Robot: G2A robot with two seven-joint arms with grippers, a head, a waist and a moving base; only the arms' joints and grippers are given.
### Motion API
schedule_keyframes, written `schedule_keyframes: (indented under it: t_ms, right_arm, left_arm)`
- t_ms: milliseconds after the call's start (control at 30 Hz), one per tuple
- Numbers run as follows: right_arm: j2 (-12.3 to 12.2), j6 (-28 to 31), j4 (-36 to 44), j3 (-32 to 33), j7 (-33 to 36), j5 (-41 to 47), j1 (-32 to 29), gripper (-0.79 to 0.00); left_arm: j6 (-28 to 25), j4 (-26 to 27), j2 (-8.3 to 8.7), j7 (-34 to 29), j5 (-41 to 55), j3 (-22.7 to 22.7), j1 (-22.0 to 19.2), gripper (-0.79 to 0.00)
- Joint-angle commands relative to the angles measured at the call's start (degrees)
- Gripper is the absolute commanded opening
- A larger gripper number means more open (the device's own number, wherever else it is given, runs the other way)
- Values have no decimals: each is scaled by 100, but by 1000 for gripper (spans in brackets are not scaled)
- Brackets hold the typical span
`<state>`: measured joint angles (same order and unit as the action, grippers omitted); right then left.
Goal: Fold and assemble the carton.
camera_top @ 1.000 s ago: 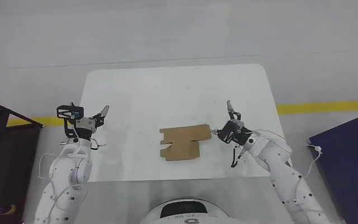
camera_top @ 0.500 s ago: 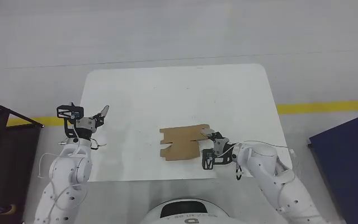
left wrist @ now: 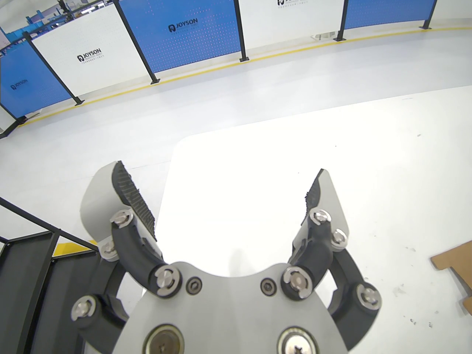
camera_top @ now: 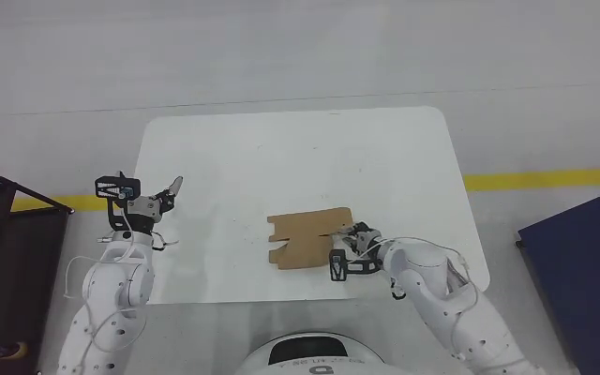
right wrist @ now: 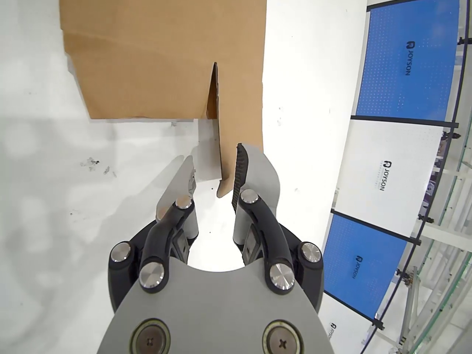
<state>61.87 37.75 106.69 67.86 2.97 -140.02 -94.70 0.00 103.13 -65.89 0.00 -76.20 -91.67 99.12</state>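
Right wrist view: my right claw point(right wrist: 215, 163), part-open, straddles a raised flap point(right wrist: 213, 112) of the flat brown cardboard carton point(right wrist: 166, 38), unclamped; I'd seat deeper before closing.

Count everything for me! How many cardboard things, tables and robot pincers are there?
Flat brown cardboard carton: 1
White rounded table: 1
Grey metal pincers: 2, the left pincer and the right pincer
Total: 4

Carton point(camera_top: 305, 238) lies on the table point(camera_top: 281, 159), right gripper point(camera_top: 344, 249) at its right edge, left gripper point(camera_top: 150, 184) far left.
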Motion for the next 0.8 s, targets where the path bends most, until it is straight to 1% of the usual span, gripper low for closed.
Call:
schedule_keyframes:
  t_ms: [0,100,200,233,333,433,467,500,533,567,600,767]
  right_arm:
    - [3,-56,-5,-50,26,-50,25,-499]
    - [16,-184,-62,-144,137,-160,96,-496]
    - [37,-274,-152,-238,249,-212,203,-517]
    - [45,-280,-192,-280,314,-260,247,-514]
    - [72,-249,-301,-434,422,-346,388,-468]
    - [101,-233,-398,-568,502,-390,515,-468]
    - [109,-239,-427,-601,515,-391,549,-480]
    - [116,-239,-452,-630,522,-389,577,-529]
    - [122,-248,-472,-653,518,-384,603,-597]
    - [126,-255,-490,-673,505,-385,625,-727]
    - [128,-277,-506,-684,489,-379,642,-785]
    - [124,-557,-512,-574,171,-93,613,-785]
  left_arm:
    - [0,0,0,0,0,0,0,0]
    - [0,0,0,0,0,0,0,0]
    - [0,0,0,0,0,0,0,0]
    - [0,0,0,0,0,0,0,0]
    - [0,0,0,0,0,0,0,0]
    - [0,0,0,0,0,0,0,0]
    - [0,0,0,0,0,0,0,0]
    - [0,0,0,0,0,0,0,0]
    - [0,0,0,0,0,0,0,0]
    - [0,0,0,0,0,0,0,0]
    - [0,0,0,0,0,0,0,0]
    - [0,0,0,0,0,0,0,0]
